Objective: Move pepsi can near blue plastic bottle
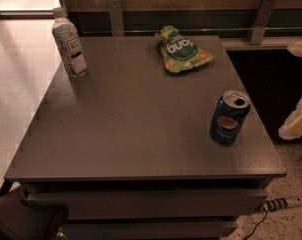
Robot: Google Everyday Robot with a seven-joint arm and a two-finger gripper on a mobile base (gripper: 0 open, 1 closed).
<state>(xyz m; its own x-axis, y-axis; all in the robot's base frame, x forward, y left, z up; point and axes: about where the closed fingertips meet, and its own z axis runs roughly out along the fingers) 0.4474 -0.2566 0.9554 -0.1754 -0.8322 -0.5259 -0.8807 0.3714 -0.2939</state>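
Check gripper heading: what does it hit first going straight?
Hard to say: the gripper is cropped at the right edge, heading unclear. If it tracks left over the table, the pepsi can likely comes first.
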